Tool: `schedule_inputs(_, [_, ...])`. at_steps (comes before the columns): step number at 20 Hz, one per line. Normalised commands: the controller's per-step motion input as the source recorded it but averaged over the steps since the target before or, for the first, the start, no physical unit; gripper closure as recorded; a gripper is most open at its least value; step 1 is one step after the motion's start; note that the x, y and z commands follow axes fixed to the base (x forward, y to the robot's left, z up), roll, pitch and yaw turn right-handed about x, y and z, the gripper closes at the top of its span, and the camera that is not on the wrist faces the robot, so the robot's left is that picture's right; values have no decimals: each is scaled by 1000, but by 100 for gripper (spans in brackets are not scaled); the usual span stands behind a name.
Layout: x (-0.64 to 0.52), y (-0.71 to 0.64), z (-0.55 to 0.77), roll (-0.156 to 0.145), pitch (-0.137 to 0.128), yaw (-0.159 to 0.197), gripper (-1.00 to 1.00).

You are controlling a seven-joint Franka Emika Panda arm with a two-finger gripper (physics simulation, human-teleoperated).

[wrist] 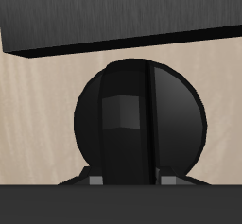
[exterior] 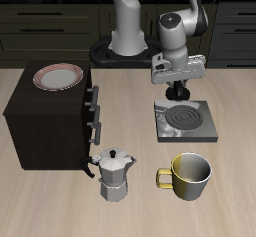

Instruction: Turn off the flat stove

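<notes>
Pale wood tabletop (exterior: 240, 151) with dark cabinets behind it, that's the setting from the exterior view. Using the flat stove (exterior: 184, 122) as my landmark: it's a low grey square plate with a dark spiral coil burner (exterior: 182, 113) in the middle, no red glow that I can make out. My pincer (exterior: 181, 91) hangs right over the stove's back edge, fingers pointing down at it, and the stove's knob shows just below my hand from that camera. Just in front of the stove, nearer the table's front edge, sits a yellow mug (exterior: 189, 175), and beside that mug stands a silver moka pot (exterior: 115, 174). Off to the stove's side is a big dark-brown box (exterior: 50, 119) with knobs along the face that looks toward the stove, and a plate (exterior: 57, 77) with a reddish rim rests on top of it. Switching to the wrist view: the round black knob (wrist: 142, 122) fills most of the shot, sitting on the pale wood just beside the stove's dark edge (wrist: 113, 20), with a raised ridge running across its face. My fingers (wrist: 95, 181) barely peek in at the frame edge on either side of that knob, so honestly I can't tell whether I'm clamped on it or loose.
</notes>
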Motion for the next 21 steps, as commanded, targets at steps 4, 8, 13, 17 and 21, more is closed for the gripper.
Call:
schedule_inputs(4, [172,-7,-89,-18,56,-67,100])
schedule_inputs(8, [39,19,25,-31,-3,-55,100])
schedule_inputs(13, [-3,133,18,-9,6,-57,100])
schedule_inputs(17, [41,174,10,2,30,-75,100])
schedule_inputs(21, [10,57,82,-27,-3,-49,100])
